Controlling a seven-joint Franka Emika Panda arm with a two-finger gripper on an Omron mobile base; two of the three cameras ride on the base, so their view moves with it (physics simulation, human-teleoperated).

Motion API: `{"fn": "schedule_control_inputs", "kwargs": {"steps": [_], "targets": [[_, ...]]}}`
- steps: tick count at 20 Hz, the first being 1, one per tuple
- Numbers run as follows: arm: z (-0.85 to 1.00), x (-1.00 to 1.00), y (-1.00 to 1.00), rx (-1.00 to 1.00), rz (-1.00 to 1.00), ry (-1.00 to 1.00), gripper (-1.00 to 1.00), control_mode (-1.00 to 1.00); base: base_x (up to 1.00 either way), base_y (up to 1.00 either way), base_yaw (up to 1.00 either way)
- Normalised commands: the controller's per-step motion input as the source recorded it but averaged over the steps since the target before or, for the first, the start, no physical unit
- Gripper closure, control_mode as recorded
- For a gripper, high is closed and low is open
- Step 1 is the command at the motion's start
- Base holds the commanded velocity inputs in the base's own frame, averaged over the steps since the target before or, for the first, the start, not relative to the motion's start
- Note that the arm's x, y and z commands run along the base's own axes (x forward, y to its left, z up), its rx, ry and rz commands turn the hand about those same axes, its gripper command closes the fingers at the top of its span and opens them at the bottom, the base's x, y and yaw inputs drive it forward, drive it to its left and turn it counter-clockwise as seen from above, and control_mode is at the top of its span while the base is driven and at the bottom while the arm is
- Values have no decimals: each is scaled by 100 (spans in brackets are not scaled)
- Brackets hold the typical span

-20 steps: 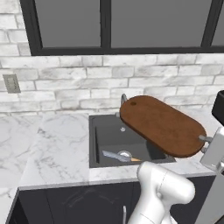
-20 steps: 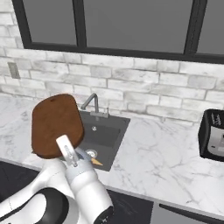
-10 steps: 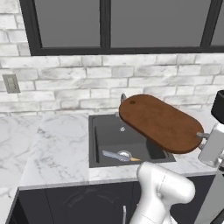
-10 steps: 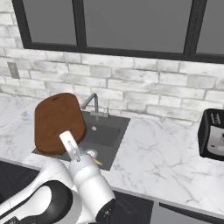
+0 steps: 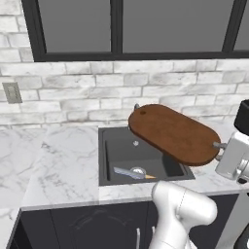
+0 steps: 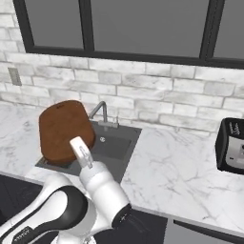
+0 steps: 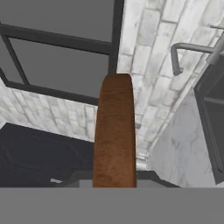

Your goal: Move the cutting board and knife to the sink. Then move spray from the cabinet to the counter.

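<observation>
Oval dark-brown wooden cutting board [image 5: 173,133] lifted higher over square black sink [image 5: 119,151] | gripper [image 5: 220,146] fingers pinching board's end | tan-handled knife [image 5: 132,173] inside sink

The arm [image 6: 71,214] is glossy white with rounded, bulbous link shells and dark charcoal bands at the joints. A slimmer white wrist segment [image 5: 233,155] carries a small grey stub.

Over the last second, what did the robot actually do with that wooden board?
The gripper, shut on the cutting board, has carried it a little higher above the sink and toward the brick wall, still held out at a tilt. The knife stayed lying in the basin, and the faucet and toaster oven have not moved.
</observation>
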Motion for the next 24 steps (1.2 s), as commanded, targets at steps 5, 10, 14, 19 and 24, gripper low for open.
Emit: {"fn": "schedule_control_inputs", "kwargs": {"steps": [5,10,14,19,24], "targets": [[0,0,0,0,21,0,100,-100,0,0,0],[0,1,0,-2,14,10,100,-100,0,0,0],[0,10,0,-16,2,22,100,-100,0,0,0],[4,13,0,-19,0,21,100,-100,0,0,0],[2,32,0,-14,0,28,100,-100,0,0,0]]}}
